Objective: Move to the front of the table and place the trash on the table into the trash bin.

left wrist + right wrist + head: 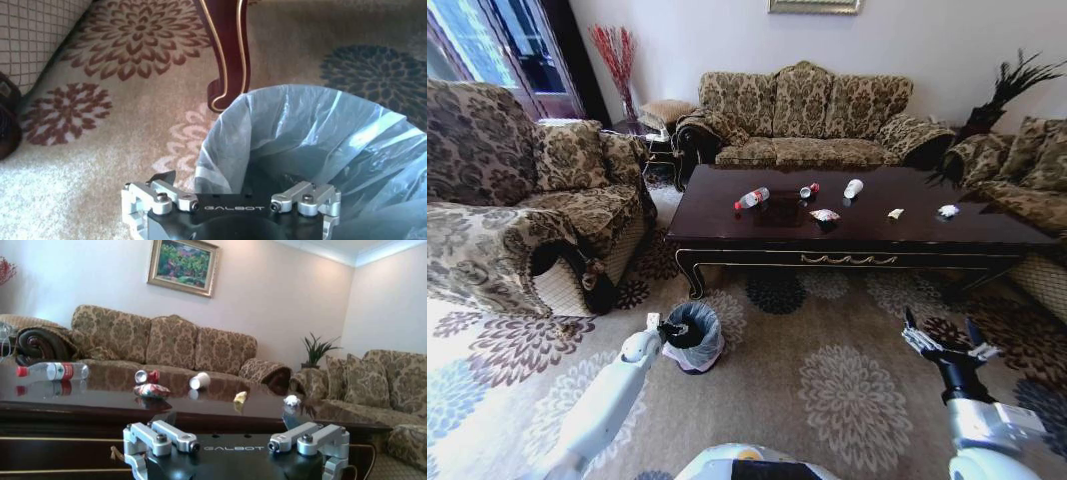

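two grippers frame the foreground as the robot faces the table [727, 232] across patterned carpet. left gripper [655, 322] hangs just beside the rim of the trash bin [693, 338], which stands on the floor near the table's left front leg; the left wrist view looks into its liner, jaws spread and empty. right gripper [942, 334] hovers low before the table's right half, jaws likewise wide and holding nothing. trash lies ahead and above both: a bottle [752, 198] on its side, long axis running roughly along the table's length, a cup [853, 188], a wrapper [824, 215] and paper scraps [947, 211]. by this layout the right arm is judged nearer the scraps.
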